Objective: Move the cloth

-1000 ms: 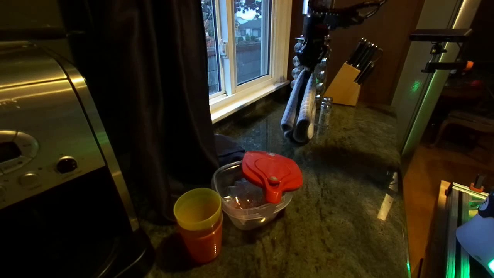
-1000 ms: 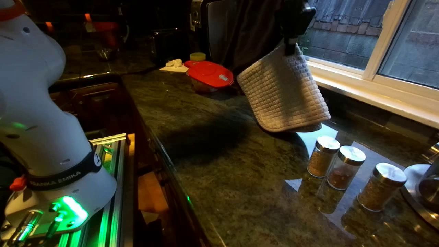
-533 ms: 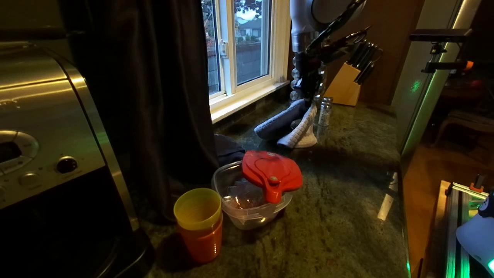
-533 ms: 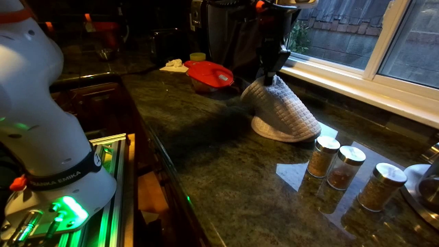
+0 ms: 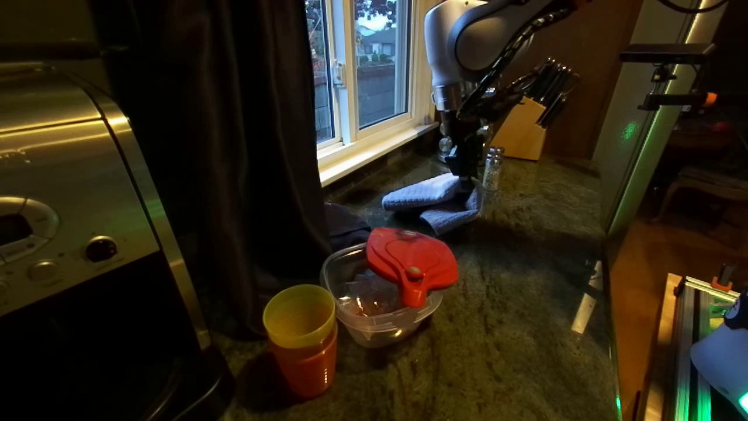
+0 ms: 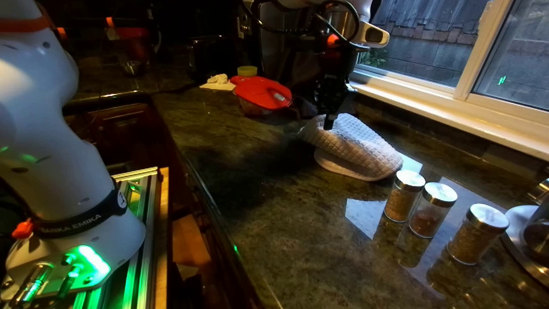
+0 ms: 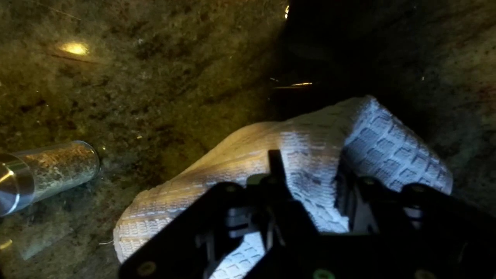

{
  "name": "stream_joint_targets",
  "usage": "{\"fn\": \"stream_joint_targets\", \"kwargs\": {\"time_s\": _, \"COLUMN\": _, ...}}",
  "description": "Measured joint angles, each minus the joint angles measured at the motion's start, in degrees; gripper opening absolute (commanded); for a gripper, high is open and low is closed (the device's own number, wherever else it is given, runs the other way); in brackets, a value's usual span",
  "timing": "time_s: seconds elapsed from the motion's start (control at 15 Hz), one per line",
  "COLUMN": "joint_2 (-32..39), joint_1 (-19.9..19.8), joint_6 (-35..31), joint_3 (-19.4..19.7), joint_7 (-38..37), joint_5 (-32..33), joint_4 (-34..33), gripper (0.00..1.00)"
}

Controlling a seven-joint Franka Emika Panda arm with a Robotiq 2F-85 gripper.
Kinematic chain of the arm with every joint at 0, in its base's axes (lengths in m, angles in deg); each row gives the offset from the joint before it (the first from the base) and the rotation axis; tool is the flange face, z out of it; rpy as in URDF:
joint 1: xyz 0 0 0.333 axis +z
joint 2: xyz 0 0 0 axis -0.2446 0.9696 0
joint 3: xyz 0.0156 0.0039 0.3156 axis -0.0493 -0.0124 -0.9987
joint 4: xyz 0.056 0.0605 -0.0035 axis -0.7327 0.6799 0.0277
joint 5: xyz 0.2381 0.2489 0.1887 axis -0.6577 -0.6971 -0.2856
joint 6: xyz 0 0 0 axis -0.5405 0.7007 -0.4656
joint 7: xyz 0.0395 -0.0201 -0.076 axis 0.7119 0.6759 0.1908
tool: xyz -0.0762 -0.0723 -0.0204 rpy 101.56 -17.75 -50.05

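The cloth [image 6: 356, 141] is pale and waffle-textured. It rests on the counter in a loose, folded heap, and also shows in an exterior view [image 5: 426, 193]. In the wrist view the cloth [image 7: 306, 155] spreads under and around the gripper [image 7: 308, 166]. The fingers are apart, with a raised fold of cloth between them and no tight pinch visible. The gripper points down at the top of the heap in both exterior views, with a fingertip [image 6: 329, 124] against the cloth. The cloth's underside is hidden.
Several spice jars [image 6: 435, 210] stand near the cloth; one jar [image 7: 58, 172] shows in the wrist view. A red lid [image 5: 412, 263] sits on a clear container [image 5: 380, 327] beside stacked cups [image 5: 301, 339]. A knife block [image 5: 520, 128] stands behind. The window sill [image 6: 463, 116] borders the counter.
The arm has come down with the cloth. The cloth has gone from hanging in the air to resting folded on the counter. The fingers now look apart around it.
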Motion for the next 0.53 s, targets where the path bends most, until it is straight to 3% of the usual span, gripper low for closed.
{"fn": "stream_joint_targets", "kwargs": {"time_s": 0.33, "joint_2": -4.18, "joint_1": 0.04, "joint_6": 8.94, "joint_3": -0.01, "joint_7": 10.39, "joint_5": -8.26, "joint_4": -2.68, "gripper": 1.0}}
{"fn": "stream_joint_targets", "kwargs": {"time_s": 0.53, "joint_2": -8.57, "joint_1": 0.04, "joint_6": 19.21, "joint_3": 0.32, "joint_7": 17.04, "joint_5": -14.21, "joint_4": -5.49, "gripper": 1.0}}
